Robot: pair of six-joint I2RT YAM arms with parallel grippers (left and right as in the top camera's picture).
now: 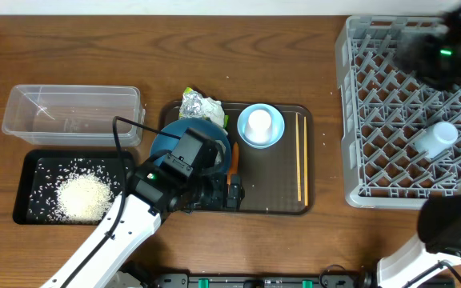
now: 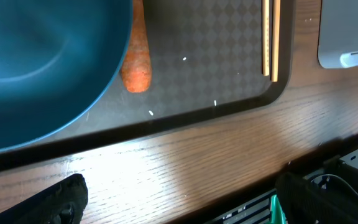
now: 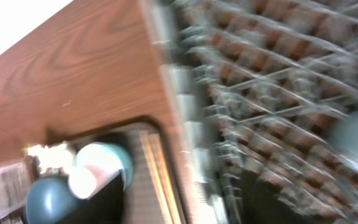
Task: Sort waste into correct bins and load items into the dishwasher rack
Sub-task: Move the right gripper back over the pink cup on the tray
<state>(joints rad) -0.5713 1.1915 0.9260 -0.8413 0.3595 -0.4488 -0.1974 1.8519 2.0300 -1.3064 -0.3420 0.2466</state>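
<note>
My left gripper (image 1: 218, 196) (image 2: 179, 208) hovers open and empty over the front rim of the brown tray (image 1: 282, 204), just in front of the large dark blue bowl (image 1: 184, 134) (image 2: 36, 62) and the orange carrot (image 1: 233, 170) (image 2: 136, 59). The whitish cup (image 1: 259, 122) stands in the small light blue bowl (image 1: 272, 138). Chopsticks (image 1: 302, 156) (image 2: 270, 37) lie at the tray's right. The foil wrapper (image 1: 201, 106) sits behind the big bowl. Rice (image 1: 82, 196) is heaped in the black tray (image 1: 34, 172). My right gripper (image 1: 437, 50) (image 3: 185, 208), blurred, is above the dishwasher rack (image 1: 350, 120), fingers apart. A white cup (image 1: 438, 138) lies in the rack.
The clear tub (image 1: 70, 112) stands behind the black tray at the left. In the left wrist view the table's front edge (image 2: 241, 186) runs close under the fingers. The rack fills the right side of the table.
</note>
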